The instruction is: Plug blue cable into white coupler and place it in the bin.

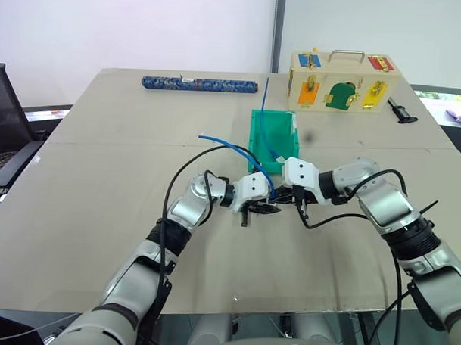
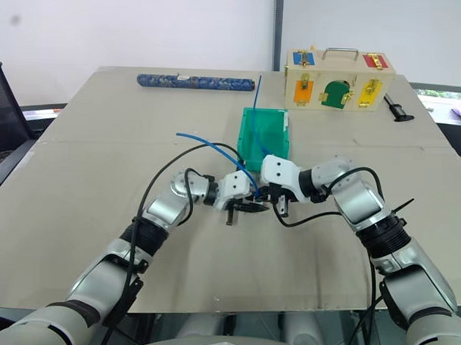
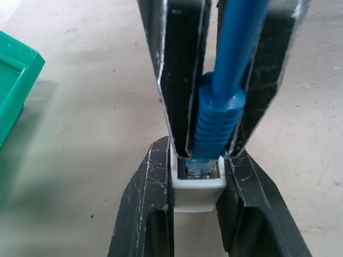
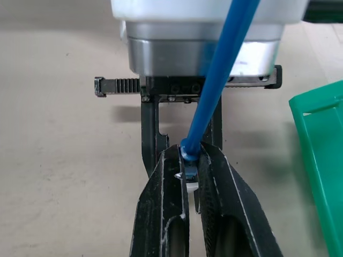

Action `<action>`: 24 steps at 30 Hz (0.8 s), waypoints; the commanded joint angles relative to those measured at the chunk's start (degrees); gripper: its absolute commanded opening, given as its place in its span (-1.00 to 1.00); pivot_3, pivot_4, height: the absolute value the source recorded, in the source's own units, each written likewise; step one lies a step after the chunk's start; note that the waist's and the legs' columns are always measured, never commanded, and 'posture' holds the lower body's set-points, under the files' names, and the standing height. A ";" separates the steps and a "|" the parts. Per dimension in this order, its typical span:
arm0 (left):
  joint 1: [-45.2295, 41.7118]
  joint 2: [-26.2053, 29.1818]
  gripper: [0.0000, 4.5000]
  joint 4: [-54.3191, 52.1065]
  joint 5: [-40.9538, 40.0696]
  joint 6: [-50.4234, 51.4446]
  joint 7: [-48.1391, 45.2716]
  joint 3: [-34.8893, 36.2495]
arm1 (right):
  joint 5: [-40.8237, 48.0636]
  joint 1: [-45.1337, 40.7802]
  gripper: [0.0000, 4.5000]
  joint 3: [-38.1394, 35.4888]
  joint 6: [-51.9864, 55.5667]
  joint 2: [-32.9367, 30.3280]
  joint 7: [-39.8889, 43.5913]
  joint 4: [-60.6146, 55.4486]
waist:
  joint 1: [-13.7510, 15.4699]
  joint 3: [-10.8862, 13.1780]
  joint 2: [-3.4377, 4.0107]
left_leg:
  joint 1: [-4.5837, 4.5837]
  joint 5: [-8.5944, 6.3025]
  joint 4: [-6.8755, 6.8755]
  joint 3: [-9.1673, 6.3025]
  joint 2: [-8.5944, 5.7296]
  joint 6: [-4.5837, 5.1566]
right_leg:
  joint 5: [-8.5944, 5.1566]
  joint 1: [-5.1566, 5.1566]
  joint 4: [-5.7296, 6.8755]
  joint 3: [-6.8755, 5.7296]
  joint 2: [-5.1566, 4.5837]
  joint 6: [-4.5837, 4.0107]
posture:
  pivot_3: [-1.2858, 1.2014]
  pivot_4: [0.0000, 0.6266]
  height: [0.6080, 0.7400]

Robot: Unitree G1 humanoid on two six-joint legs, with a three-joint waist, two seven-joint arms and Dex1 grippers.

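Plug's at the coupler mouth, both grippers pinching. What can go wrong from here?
1. The blue cable plug sits at the socket of the white coupler but full seating is not visible; releasing now may let it slip out.
2. The left gripper pinches the coupler by its sides only, so a skewed push from the right gripper could twist it loose.
3. The cable's loose length arcs beside the bin; it may snag the rim on transfer.

Bare table [image 1: 100, 213] lies open on both sides of and below the 2 grippers, which meet just before the bin [image 1: 276, 136]. Beyond the bin, the wooden box [image 1: 341, 82] and a patterned blue roll [image 1: 201, 84] stand across the far edge.
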 commanded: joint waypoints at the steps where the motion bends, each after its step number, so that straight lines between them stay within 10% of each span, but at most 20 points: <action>1: 0.20 -0.31 -0.81 -2.02 -0.67 -0.03 -0.98 -0.07 | -3.38 5.25 -1.00 6.07 1.56 -0.61 2.56 6.88 | -0.01 -0.03 0.01 | 0.00 0.00 0.00 0.00 0.00 0.00 | -0.03 0.00 0.00 0.00 0.00 -0.04 | 0.03 -0.52 1.00; 11: 0.22 -0.36 -0.81 -2.09 -1.09 0.50 -0.85 0.45 | -2.42 5.14 -1.00 -0.06 -8.86 3.43 -3.90 10.28 | -0.21 -0.07 -0.06 | 0.01 0.00 -0.03 -0.01 0.03 0.00 | -0.04 0.00 -0.01 -0.01 0.02 -0.05 | 0.03 -0.52 1.00; 21: 6.90 2.35 -0.81 -17.45 -9.87 13.60 1.96 8.50 | 18.10 11.22 0.89 -25.82 4.98 -0.64 -11.75 -22.32 | -0.70 0.67 0.30 | -1.45 0.01 0.09 -0.35 -0.03 -0.02 | 0.20 -1.38 0.17 0.04 -0.04 -0.19 | 0.03 -0.52 1.00; 24: 9.69 3.72 -0.81 -23.75 -13.24 19.36 3.68 11.21 | 19.71 16.80 0.98 -29.20 8.91 -3.00 -15.77 -31.32 | -0.48 0.68 0.29 | -1.58 0.00 -0.05 -0.66 -0.07 -0.03 | 0.17 -1.42 -0.04 -0.20 -0.09 -0.17 | 0.03 -0.52 1.00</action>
